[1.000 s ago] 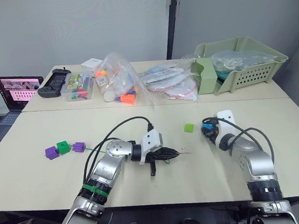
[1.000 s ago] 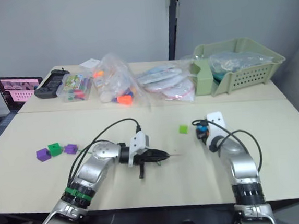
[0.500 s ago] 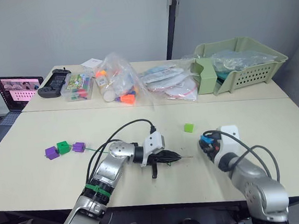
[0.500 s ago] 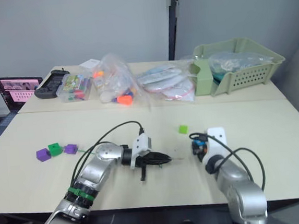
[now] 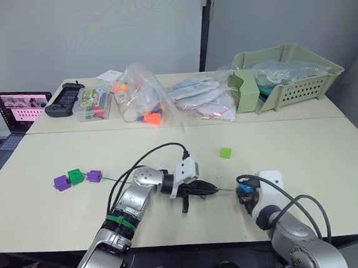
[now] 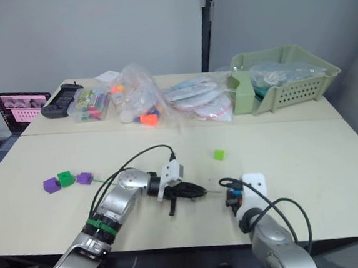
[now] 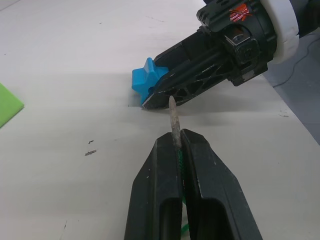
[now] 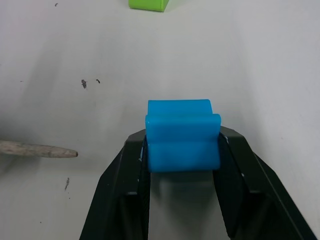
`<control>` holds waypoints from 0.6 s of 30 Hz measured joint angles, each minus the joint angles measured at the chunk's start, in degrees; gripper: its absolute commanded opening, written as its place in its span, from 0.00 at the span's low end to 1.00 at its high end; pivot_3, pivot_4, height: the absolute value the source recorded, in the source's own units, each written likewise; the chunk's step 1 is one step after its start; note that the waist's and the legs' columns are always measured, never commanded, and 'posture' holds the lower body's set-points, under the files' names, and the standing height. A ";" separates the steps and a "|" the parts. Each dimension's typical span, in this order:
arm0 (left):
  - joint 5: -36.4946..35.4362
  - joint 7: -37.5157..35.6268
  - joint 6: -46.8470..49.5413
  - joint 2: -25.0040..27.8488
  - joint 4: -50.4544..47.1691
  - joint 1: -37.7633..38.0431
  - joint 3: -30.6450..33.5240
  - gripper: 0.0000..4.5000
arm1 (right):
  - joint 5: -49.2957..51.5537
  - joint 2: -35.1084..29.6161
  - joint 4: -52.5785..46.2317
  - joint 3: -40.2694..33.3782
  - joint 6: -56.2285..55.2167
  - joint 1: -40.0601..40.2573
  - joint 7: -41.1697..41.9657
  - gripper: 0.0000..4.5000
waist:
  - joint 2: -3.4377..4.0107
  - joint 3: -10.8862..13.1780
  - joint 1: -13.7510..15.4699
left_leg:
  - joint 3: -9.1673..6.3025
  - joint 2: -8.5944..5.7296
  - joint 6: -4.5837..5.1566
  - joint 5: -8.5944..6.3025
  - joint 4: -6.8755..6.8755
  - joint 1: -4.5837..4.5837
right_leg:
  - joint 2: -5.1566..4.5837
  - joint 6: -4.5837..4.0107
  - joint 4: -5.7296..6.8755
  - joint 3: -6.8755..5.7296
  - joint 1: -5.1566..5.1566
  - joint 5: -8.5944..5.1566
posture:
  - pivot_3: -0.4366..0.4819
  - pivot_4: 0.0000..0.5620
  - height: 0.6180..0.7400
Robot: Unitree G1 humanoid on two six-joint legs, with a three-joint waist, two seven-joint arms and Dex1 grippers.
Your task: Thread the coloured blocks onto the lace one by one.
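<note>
- Closing in from the right, the right gripper (image 8: 182, 150) has come leftward across the desk (image 5: 331, 152) over the last second; its fingers (image 8: 125, 185) are clamped on the blue block (image 8: 183, 135).
- The left gripper (image 7: 178, 145) has stayed almost in place, fingers pinched narrow on the lace (image 5: 110, 177), the stiff grey tip (image 7: 173, 117) jutting toward the block.
- In the left wrist view the tip now sits just beside the block, not yet inside it, so insertion looks like the step at hand.
- 3 blocks, 2 purple (image 5: 61, 182) (image 5: 94, 176) and 1 dark green (image 5: 75, 175), sit on the lace at far left.
- The light green block (image 5: 226, 152) lies loose behind the grippers.
</note>
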 measured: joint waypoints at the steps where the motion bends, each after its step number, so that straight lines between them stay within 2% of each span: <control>1: 0.00 -0.05 -0.05 0.03 0.01 -0.05 0.00 0.00 | -0.16 -0.12 -0.10 0.12 -0.03 0.16 -0.11 0.26 | 0.00 0.00 0.01 | 0.00 0.00 0.00 0.00 0.00 0.00 | 0.00 0.00 0.00 0.00 0.00 0.00 | 0.48 0.27 0.97; 3: 0.01 -0.25 -0.10 0.10 0.20 -0.29 0.01 0.00 | -0.32 -0.35 -0.27 0.26 -0.06 0.37 -0.29 0.49 | 0.00 0.00 0.05 | 0.00 0.00 0.00 0.00 0.00 0.00 | 0.00 0.00 -0.06 -0.01 0.03 0.00 | 0.48 0.27 0.97; 5: 0.01 -0.31 -0.15 0.12 0.26 -0.45 0.03 0.00 | -0.24 -0.20 -0.63 0.36 0.12 0.58 -0.31 0.67 | 0.00 0.00 0.04 | 0.00 0.01 0.00 0.00 0.00 0.00 | 0.00 0.01 -0.08 -0.01 0.03 -0.01 | 0.48 0.27 0.97; 10: 0.02 -0.31 -0.68 0.11 0.55 -0.57 0.12 0.00 | 0.61 -0.36 -5.50 -0.75 5.44 0.45 0.03 0.99 | 0.00 0.00 0.06 | -0.01 0.01 0.00 0.00 0.00 -0.03 | 0.00 0.01 -0.09 -0.01 0.02 -0.01 | 0.48 0.27 0.97; 13: 0.05 -0.31 -1.13 0.01 1.15 -0.56 0.11 0.00 | 2.06 -2.02 -9.67 -2.84 9.97 -0.42 1.31 0.99 | 0.00 0.00 0.07 | -0.02 0.02 0.00 0.00 0.00 -0.03 | 0.01 0.01 -0.12 -0.02 0.03 -0.01 | 0.48 0.27 0.97; 18: 0.06 -0.19 -1.51 -0.21 1.17 -0.50 0.08 0.00 | 12.59 -17.04 -13.56 -11.34 20.32 -2.37 11.42 0.99 | -0.01 0.00 0.06 | 0.00 0.01 0.00 0.00 0.01 -0.04 | -0.01 0.02 -0.26 0.00 0.10 -0.01 | 0.48 0.27 0.97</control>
